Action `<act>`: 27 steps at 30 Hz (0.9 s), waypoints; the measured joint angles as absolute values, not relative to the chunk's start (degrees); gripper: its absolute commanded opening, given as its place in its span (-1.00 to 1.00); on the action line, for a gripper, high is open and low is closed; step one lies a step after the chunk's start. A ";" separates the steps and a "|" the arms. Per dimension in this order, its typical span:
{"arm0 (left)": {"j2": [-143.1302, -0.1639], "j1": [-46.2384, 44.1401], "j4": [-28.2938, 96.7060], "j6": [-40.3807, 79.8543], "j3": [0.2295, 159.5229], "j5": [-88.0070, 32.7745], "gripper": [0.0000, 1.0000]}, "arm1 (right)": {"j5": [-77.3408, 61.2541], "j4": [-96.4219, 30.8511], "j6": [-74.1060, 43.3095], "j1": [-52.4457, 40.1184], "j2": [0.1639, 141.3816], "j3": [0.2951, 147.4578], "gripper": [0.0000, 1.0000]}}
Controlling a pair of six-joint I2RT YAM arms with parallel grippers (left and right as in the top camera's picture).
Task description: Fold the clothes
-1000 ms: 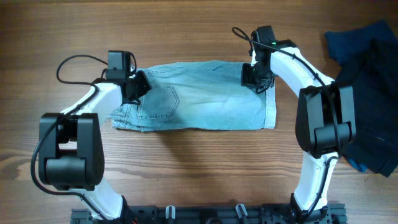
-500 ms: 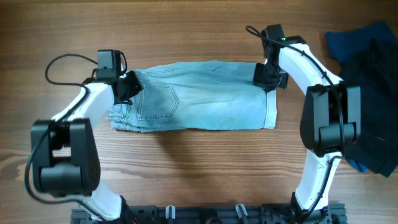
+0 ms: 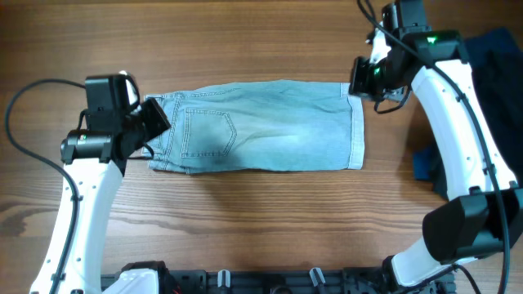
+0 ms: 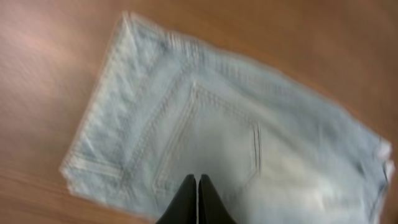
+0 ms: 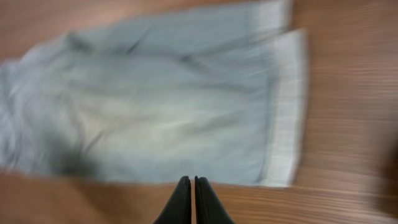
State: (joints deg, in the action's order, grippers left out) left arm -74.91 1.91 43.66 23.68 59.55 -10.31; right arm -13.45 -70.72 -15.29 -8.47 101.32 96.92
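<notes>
The clothes, light blue denim shorts (image 3: 261, 126), lie flat in a long folded rectangle mid-table, waistband and stitched pocket to the left, hems to the right. My left gripper (image 3: 158, 117) hovers at the waistband end, shut and empty; in the left wrist view its tips (image 4: 198, 178) hang over the pocket (image 4: 211, 143). At the shorts' upper right corner my right gripper (image 3: 360, 78) is raised and also shut on nothing. In the right wrist view its tips (image 5: 189, 179) sit over bare wood just off the denim (image 5: 161, 112). Both wrist views are motion-blurred.
A dark navy fabric pile (image 3: 500, 61) fills the right edge of the wooden table (image 3: 261, 220), with a blue scrap (image 3: 425, 163) beside the right arm. A black cable (image 3: 37, 98) loops off the left arm.
Both arms have pulled outward off the shorts: the left gripper back to the left, the right gripper up and to the right. The shorts stay flat, and more of their ends shows.
</notes>
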 measured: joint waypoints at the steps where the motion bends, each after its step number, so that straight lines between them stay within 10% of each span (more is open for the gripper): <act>1: -75.44 1.78 44.77 23.70 59.48 -11.11 -0.92 | -14.50 -70.39 -14.87 -9.28 101.34 96.07 -0.91; 27: -104.60 -5.74 43.97 24.32 59.44 -17.04 -0.92 | -14.52 -43.18 -22.04 -13.89 102.39 63.11 -0.85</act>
State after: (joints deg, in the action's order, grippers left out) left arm -104.60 -5.74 43.97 24.32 59.44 -17.04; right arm -14.52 -43.18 -22.04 -13.89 102.39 63.11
